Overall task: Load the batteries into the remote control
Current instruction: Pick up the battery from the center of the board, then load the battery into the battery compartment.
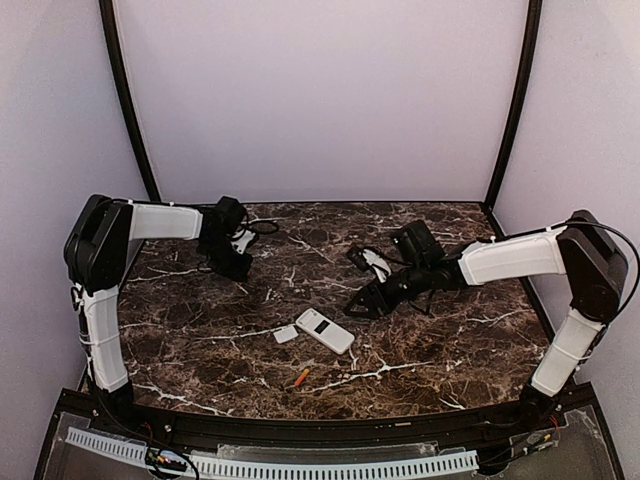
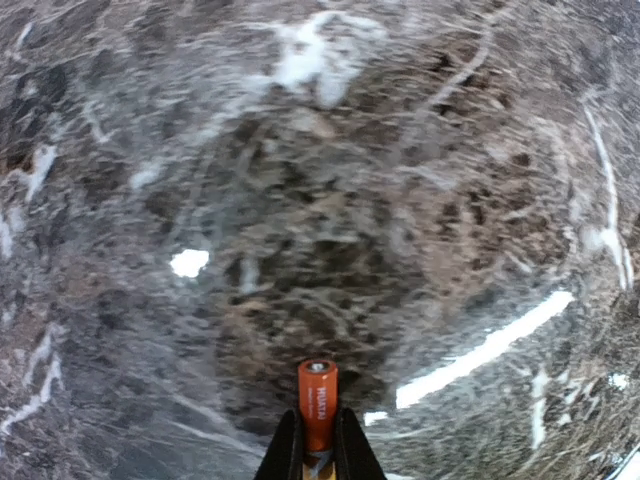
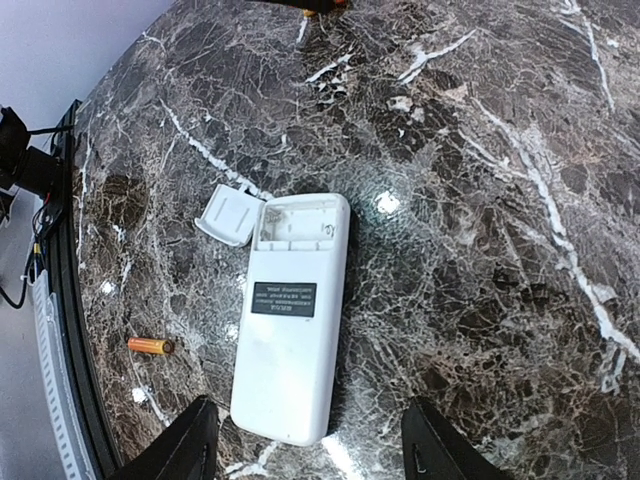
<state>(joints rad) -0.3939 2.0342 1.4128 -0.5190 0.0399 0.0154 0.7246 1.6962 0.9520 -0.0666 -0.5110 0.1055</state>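
Left tool (image 2: 318, 447) clenched on the first battery (image 2: 318, 398) above the counter (image 2: 420, 200); right tool (image 1: 358, 305) released near the remote control (image 3: 290, 330), which lies back-up on the counter, compartment uncovered, cover plate (image 3: 232, 215) touching its corner, second battery (image 3: 150, 346) loose nearby.

Your left gripper (image 2: 319, 445) had the battery (image 2: 318, 398) pinched between its two dark fingers (image 2: 288, 452), low in the middle of the view. The orange battery stuck out past the fingertips, silver end cap pointing away from the camera toward the dark veined marble tabletop (image 2: 300, 200). The marble looked blurred, with bright glare patches.
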